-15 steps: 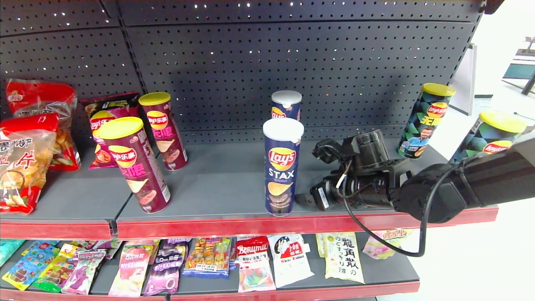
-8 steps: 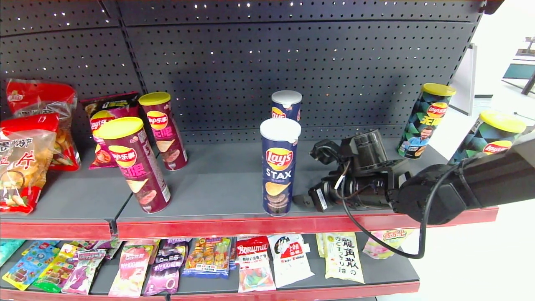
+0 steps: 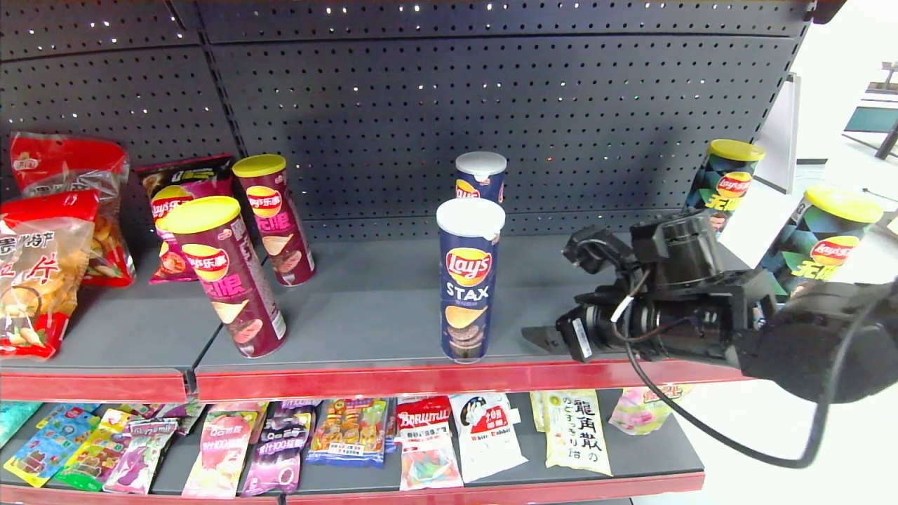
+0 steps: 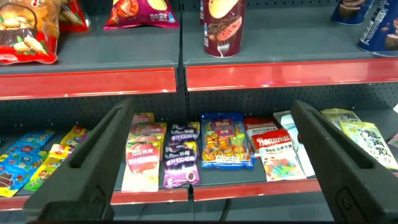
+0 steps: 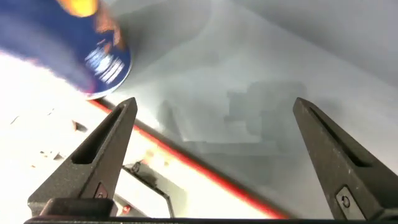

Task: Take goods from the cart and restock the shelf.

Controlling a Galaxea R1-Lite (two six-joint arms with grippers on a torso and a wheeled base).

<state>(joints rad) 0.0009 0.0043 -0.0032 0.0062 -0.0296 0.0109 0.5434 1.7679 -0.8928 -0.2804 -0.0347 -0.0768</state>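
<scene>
The blue can [image 3: 468, 280] stands upright, long axis vertical and label facing us, just behind the red shelf lip [image 3: 337, 380]. The right gripper [image 3: 540, 339] has drawn back along that lip to our right, fingers spread and empty, so we judge this can shelved. The left gripper [image 4: 211, 106], fingers apart too, hangs out before the lip

Right gripper: the black right gripper [image 3: 539, 338] is backing away to the robot's right, fingers spread wide.
Blue tube: the tall blue cardboard crisp tube with a white lid [image 3: 468, 280] is settling slightly left of where it stood.
Right arm: it is now crossing over the base of the green-patterned yellow-lidded tube [image 3: 729, 184].
</scene>
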